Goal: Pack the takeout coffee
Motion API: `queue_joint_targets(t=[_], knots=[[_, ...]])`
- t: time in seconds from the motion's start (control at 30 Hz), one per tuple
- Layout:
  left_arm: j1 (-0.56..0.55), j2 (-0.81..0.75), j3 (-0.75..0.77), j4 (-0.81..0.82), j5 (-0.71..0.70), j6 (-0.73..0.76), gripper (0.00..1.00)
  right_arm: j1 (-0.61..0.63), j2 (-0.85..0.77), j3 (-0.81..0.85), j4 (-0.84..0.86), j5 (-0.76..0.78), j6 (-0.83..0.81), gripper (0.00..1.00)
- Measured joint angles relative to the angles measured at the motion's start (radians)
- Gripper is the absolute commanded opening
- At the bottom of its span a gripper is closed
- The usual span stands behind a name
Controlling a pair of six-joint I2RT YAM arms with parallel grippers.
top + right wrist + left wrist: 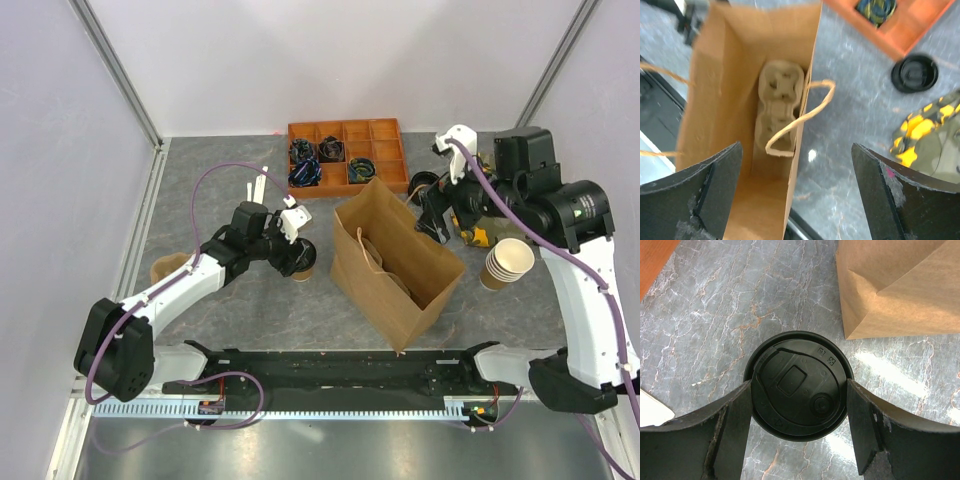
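The takeout coffee [798, 385], a tan cup under a round black lid, stands left of the brown paper bag [395, 265]. My left gripper [799, 390] comes at it from the left, and both fingers press against the sides of the lid. In the top view the cup [304, 266] shows just past the gripper [296, 255]. My right gripper [796, 150] hangs open over the bag's right wall [802, 165], holding nothing. A pulp cup carrier [777, 107] lies on the bag's floor, and a twine handle [805, 112] loops over the rim.
An orange compartment tray [347, 128] sits at the back. A loose black lid lies right of it, next to a yellow-and-black object [927, 127]. A stack of tan cups [505, 262] stands beside the right arm. Another tan cup [168, 268] is at the far left.
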Motion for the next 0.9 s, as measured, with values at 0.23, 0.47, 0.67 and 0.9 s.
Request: queue_joint_targets(t=[0.23,0.47,0.67,0.9], knots=[[0.0,0.0,0.0,0.006,0.004,0.0,0.74,0.0,-0.026,-0.183,0.042,0.021,-0.027,0.85],[0.0,-0.014,-0.011,0.007,0.004,0.0,0.74,0.0,-0.021,-0.283,0.13,0.011,-0.041,0.51],[0.0,-0.05,-0.036,0.01,0.004,0.0,0.75,0.0,0.007,-0.293,0.175,-0.013,-0.048,0.1],[0.0,-0.083,-0.071,0.013,0.002,0.0,0.77,0.0,0.06,-0.266,0.214,-0.045,-0.084,0.0]])
